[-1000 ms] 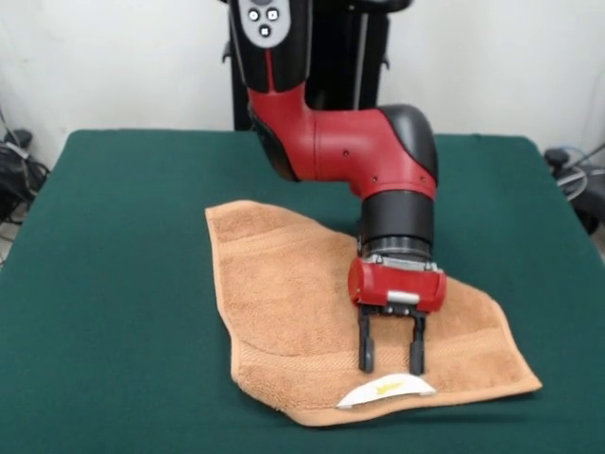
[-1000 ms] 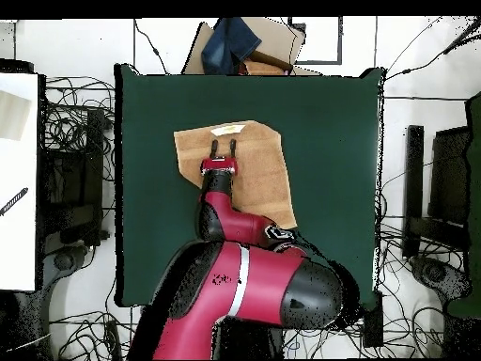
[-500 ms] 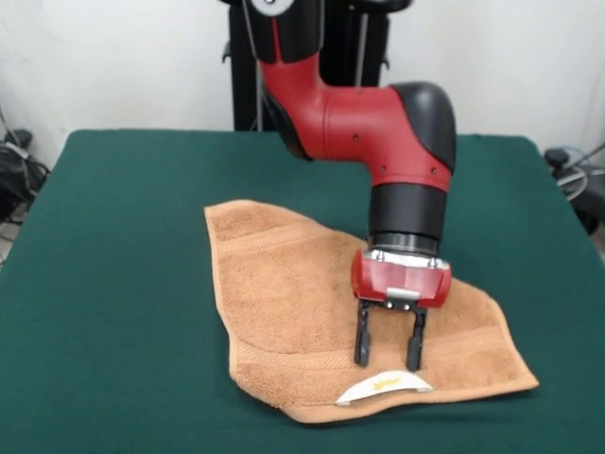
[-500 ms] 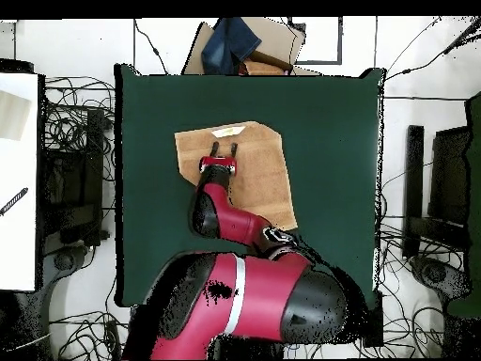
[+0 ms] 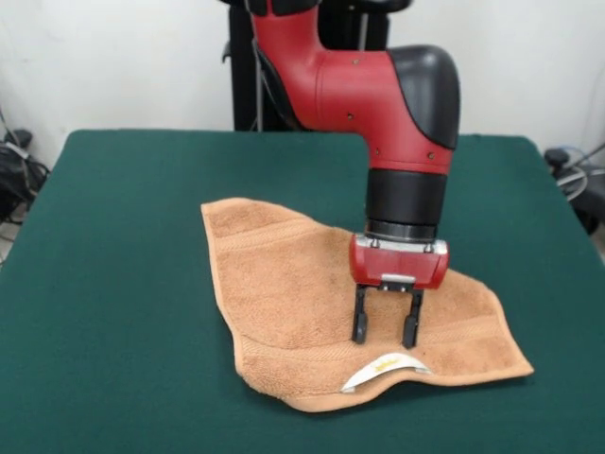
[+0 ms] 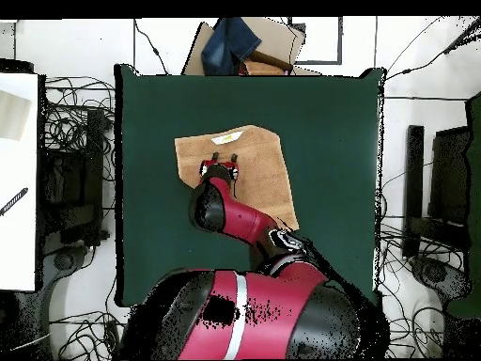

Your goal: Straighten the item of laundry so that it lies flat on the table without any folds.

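While one towel (image 5: pixel 284 293) lies rumpled on the table (image 5: pixel 113 246), one end effector (image 5: pixel 385 339) stands spread open, empty, on it.

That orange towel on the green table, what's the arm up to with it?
The red arm's hand is open, its fingers pointing down onto the towel near the front edge, just behind the white label. It grips nothing. The towel lies spread on the table but not flat: the front edge by the label is buckled upward, so smoothing isn't finished.

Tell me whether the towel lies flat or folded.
Mostly spread, not fully flat: the towel humps up at its near edge by the label, below the open end effector.
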`<move>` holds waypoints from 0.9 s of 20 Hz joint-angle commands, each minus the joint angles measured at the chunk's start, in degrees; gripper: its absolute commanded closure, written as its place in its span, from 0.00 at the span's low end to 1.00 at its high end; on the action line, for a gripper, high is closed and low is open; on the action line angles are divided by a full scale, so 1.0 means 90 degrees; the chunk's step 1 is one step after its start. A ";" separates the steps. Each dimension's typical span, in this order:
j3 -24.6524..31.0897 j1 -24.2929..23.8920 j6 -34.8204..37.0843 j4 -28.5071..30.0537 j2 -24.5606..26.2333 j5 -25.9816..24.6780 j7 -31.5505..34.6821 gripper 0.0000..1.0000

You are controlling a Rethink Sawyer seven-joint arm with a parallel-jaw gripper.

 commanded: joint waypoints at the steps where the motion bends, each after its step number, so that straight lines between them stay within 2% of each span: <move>1: 0.0092 -0.0125 0.1082 0.0769 0.0324 0.0005 0.1433 0.00; 8: 0.0184 -0.0296 0.1136 0.0871 0.0170 -0.0250 0.1374 0.00; 18: 0.0039 -0.0281 0.1232 0.1001 -0.0178 -0.0263 0.1289 0.00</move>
